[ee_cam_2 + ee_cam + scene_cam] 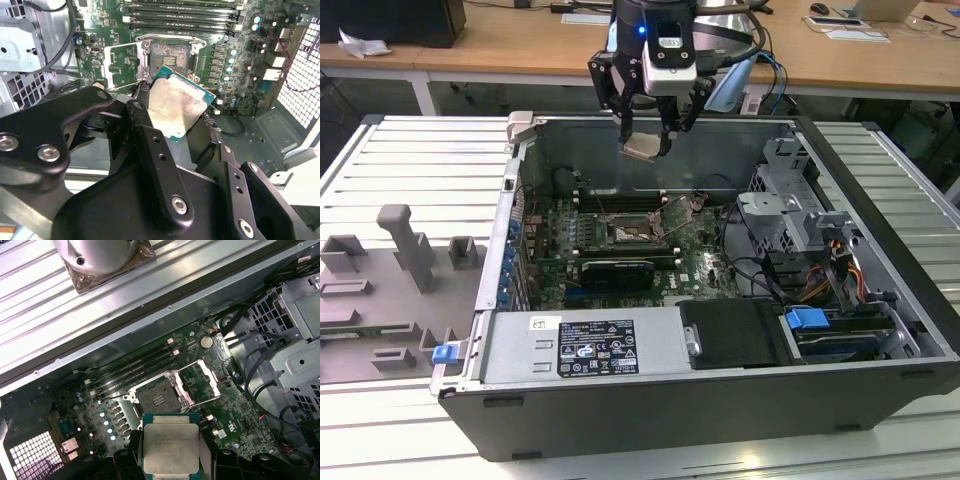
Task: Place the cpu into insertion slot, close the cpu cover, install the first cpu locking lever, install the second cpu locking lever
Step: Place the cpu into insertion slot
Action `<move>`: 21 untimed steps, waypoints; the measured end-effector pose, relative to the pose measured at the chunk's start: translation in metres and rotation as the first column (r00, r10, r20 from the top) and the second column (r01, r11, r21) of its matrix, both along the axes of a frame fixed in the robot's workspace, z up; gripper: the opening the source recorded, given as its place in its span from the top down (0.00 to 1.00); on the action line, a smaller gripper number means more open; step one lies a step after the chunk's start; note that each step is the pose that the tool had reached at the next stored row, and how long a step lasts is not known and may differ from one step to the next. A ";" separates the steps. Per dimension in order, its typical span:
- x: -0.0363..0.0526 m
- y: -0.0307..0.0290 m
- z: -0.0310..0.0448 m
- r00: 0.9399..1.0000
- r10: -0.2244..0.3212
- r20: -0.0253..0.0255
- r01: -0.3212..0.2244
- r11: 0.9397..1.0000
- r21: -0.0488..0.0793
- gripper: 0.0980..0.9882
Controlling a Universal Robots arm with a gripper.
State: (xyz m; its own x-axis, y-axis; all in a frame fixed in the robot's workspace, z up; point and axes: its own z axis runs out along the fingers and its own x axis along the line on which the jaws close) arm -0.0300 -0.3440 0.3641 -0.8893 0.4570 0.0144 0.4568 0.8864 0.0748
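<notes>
At the exterior view's upper centre, my jaws grip the cpu (642, 148) by its edges above the slot (625, 232), whose cover (682, 213) stands raised to admit it

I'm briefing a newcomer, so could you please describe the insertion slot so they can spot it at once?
Look inside the open case, at the green board on its floor. Near the board's middle sits the slot, a small dark square with a metal rim, beside the open cover. Unlike the long narrow memory slots next to it, it is square.
</notes>
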 end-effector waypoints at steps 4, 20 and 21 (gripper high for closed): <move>0.0000 0.0000 -0.0002 1.000 -0.030 0.000 0.030 1.000 -0.002 0.50; 0.0000 0.0000 -0.0009 0.989 -0.147 0.001 0.147 0.989 -0.009 0.50; 0.0000 0.0000 -0.0009 0.988 -0.154 0.001 0.154 0.988 -0.009 0.50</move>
